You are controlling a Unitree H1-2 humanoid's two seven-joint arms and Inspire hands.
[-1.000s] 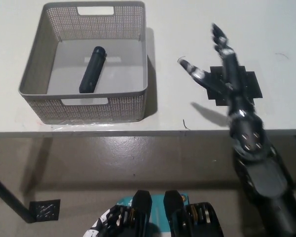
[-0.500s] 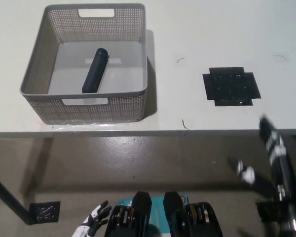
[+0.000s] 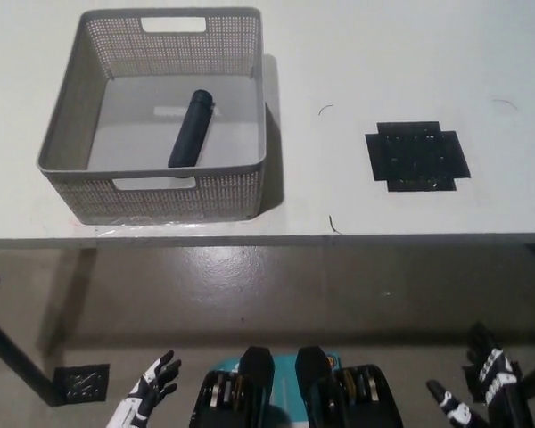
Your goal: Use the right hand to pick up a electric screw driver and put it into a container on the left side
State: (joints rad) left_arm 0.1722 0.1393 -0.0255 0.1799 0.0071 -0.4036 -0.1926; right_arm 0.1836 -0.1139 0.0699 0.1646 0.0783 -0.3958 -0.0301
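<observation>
The electric screwdriver [image 3: 191, 128], a dark cylinder, lies tilted on the floor of the grey mesh basket [image 3: 61, 134] at the table's left. My black right hand [image 3: 483, 385] hangs low at the bottom right, below the table edge, open and holding nothing. My white left hand [image 3: 147, 392] rests at the bottom left, fingers spread, also open and far from the basket.
A black cross-shaped mat [image 3: 417, 155] lies on the white table [image 3: 357, 62] to the right of the basket. The table's front edge [image 3: 339, 238] runs across the middle of the view, with grey floor below. A black table leg [image 3: 9, 352] stands at the lower left.
My right arm has dropped from above the black mat to below the table edge. My left hand has shifted slightly at the bottom left. The screwdriver has shifted rightward inside the basket.
</observation>
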